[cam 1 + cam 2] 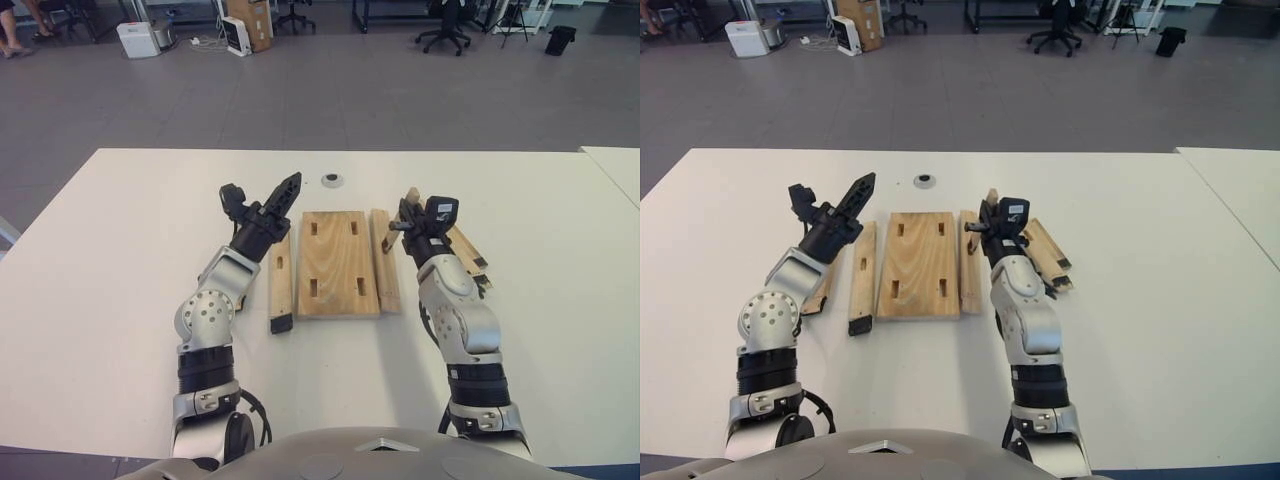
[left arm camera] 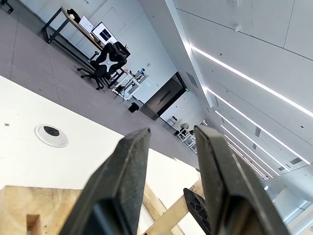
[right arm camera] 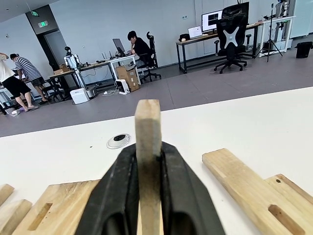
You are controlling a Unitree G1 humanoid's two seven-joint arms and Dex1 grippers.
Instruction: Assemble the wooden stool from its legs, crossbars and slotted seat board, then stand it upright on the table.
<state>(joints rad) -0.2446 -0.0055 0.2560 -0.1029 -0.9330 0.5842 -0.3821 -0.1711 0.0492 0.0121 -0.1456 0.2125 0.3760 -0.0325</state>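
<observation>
Slotted seat board (image 1: pixel 340 262) lies flat at 12 o'clock ahead, nothing fitted yet. At its 2 o'clock the right gripper (image 1: pixel 407 218) clamps a wooden bar (image 3: pixel 148 132); at 11 o'clock the left gripper (image 1: pixel 290 187) hangs empty, jaws parted. The next move likely calls for seating that bar's end squarely in a slot

A white table (image 1: pixel 120 260) is seen, with a round cable port (image 1: pixel 332 180) set in its top near the far edge. A second white table (image 1: pixel 618 170) is placed near it on the right. Behind, a black office chair (image 1: pixel 445 25), a cardboard box (image 1: pixel 258 18), a white unit (image 1: pixel 138 40) and a black bag (image 1: pixel 560 40) are seen on grey floor (image 1: pixel 350 90). Ceiling light strips (image 2: pixel 244 73) are caught overhead.
</observation>
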